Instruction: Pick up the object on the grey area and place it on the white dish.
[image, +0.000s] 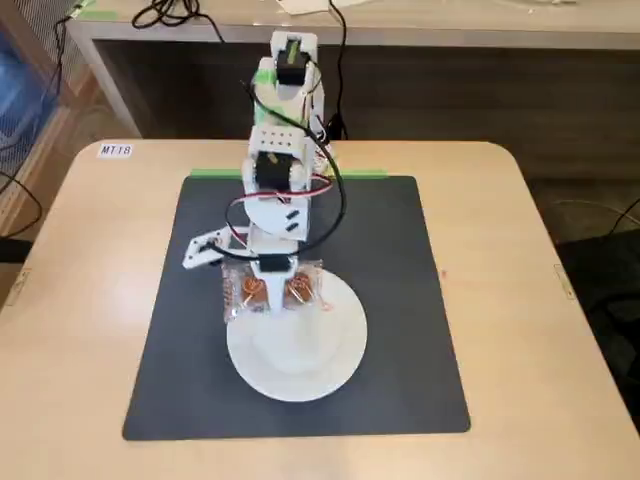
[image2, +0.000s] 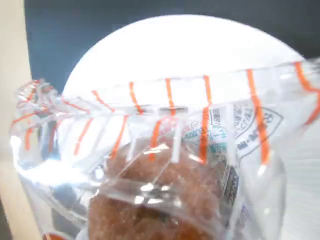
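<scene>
Mat (image: 400, 300) covers beige table (image: 520, 330), bearing plate (image: 310, 375).

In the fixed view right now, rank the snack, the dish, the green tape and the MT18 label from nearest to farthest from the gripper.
1. Snack: held at the gripper, over the dish's far rim.
2. Dish: just below and toward the camera.
3. Green tape: at the mat's far edge, behind the arm.
4. MT18 label: far-left table corner.

Glossy crinkled plastic wrapper (image2: 165, 145) (clear); matt mat (image: 400, 300); smooth white dish (image: 300, 370).
</scene>
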